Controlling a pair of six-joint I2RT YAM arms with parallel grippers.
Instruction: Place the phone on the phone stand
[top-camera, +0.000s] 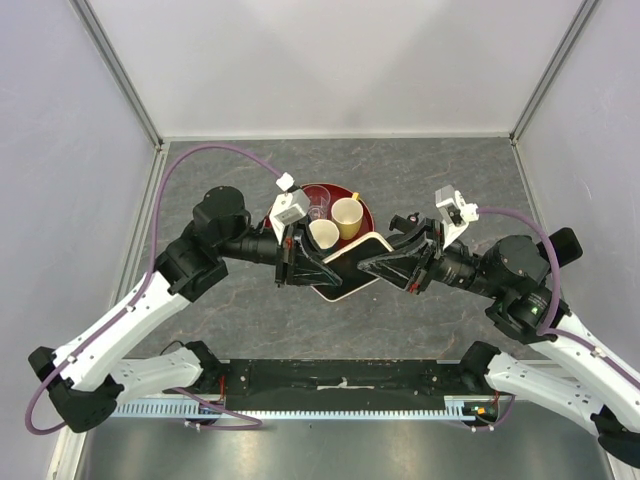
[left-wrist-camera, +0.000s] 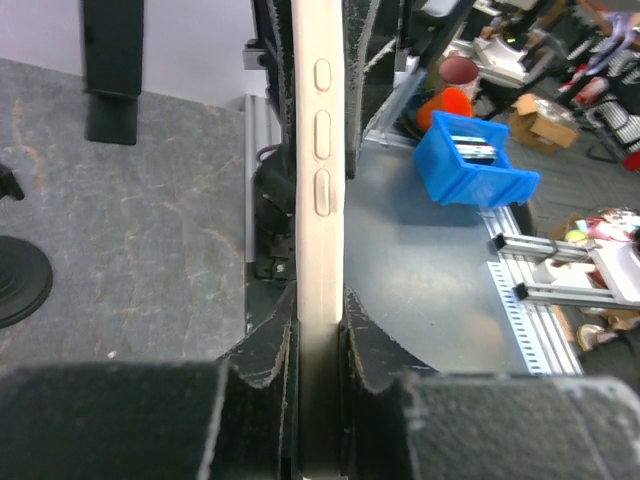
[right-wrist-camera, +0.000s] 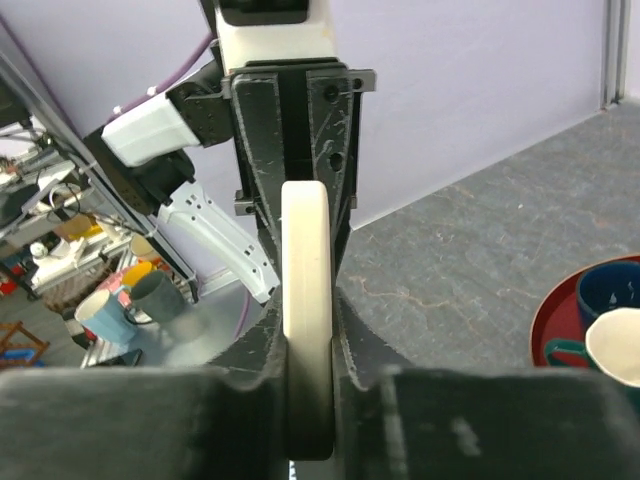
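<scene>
One phone, one red tray, two pale cups, one blue cup

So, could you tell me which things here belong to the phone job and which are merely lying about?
Job: phone, gripped by left end effector and right end effector; the stand is not clearly visible.
Lying about: red tray, cream cup, yellow cup, clear glass, blue bin.
</scene>
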